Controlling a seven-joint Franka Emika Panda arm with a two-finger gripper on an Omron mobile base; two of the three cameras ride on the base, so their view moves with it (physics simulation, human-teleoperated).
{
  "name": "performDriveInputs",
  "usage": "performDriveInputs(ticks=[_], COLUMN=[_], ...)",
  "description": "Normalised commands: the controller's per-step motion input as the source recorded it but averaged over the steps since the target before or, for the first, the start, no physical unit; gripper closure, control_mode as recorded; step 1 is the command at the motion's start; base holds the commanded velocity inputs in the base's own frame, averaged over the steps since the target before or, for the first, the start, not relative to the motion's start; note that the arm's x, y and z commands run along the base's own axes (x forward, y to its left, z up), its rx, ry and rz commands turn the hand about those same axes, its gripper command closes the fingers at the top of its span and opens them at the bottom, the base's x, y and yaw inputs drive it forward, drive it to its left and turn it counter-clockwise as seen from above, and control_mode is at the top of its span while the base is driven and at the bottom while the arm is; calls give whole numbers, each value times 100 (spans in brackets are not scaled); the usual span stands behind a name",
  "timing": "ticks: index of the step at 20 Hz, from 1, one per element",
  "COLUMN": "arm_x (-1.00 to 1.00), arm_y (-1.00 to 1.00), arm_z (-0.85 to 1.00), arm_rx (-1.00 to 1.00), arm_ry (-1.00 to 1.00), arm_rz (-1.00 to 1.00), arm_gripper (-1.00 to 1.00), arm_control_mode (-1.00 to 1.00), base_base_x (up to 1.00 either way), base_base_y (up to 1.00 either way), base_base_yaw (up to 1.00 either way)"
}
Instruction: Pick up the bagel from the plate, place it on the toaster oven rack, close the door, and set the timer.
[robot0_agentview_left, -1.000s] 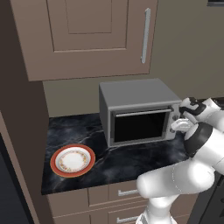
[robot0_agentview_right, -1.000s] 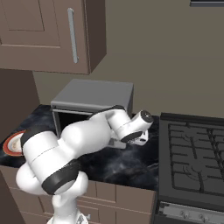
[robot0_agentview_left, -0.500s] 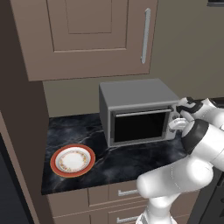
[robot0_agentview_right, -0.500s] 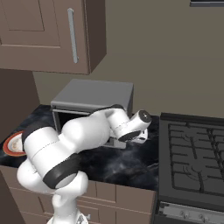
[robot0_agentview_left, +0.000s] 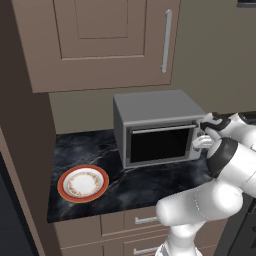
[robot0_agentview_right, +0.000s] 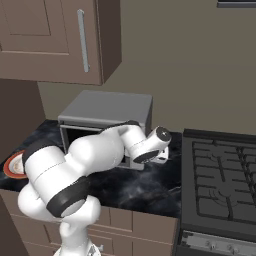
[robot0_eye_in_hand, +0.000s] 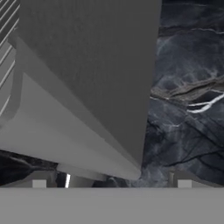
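The toaster oven (robot0_agentview_left: 156, 131) stands on the dark marbled desk (robot0_agentview_left: 145, 182), a grey metal box pushed back toward the beige wall. Its door (robot0_agentview_left: 160, 145) stands upright across the front, a wide panel with a dark glass window in a grey frame and a thin silver bar handle (robot0_agentview_left: 161, 129) along the top edge. What lies behind the glass cannot be made out, so neither the rack nor the bagel can be placed from these frames.

The plate (robot0_agentview_left: 83, 183) sits well apart from the oven, toward the front left corner of the desk. It is round with a red-orange rim, a speckled brown ring and a white centre, and nothing is seen lying on it. In the right base view a sliver of it (robot0_agentview_right: 12, 165) shows at the left edge, behind the arm.

The end effector (robot0_agentview_left: 204, 135) hangs just beside the oven's right front corner, at the height of the control side. In the hand view its two tips stand wide apart at the bottom, with the grey oven wall (robot0_eye_in_hand: 87, 78) close in front and nothing between them.

A brown wall cabinet (robot0_agentview_left: 100, 42) with a silver handle hangs above the oven. To the right of the desk is a black stove with grates (robot0_agentview_right: 222, 182). Below the desk are brown drawers (robot0_agentview_left: 135, 220).
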Motion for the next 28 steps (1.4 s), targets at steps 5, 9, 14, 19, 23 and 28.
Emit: performDriveInputs(ticks=[5,9,14,19,23,28], arm_x=[22,32,47,46,35,21], arm_y=[0,0,0,0,-7,-28], arm_z=[-14,-16,-11,-6,0,0], arm_rx=[0,0,0,0,0,0], arm_ry=[0,0,0,0,0,0], arm_rz=[-3,-2,0,0,-1,-4], arm_gripper=[-100,-100,-100,100,100,100], arm_control_mode=[-100,-100,-100,-100,-100,-100], base_base_x=[0,0,0,0,0,0], base_base_y=[0,0,0,0,0,0], base_base_yaw=[0,0,0,0,0,0])
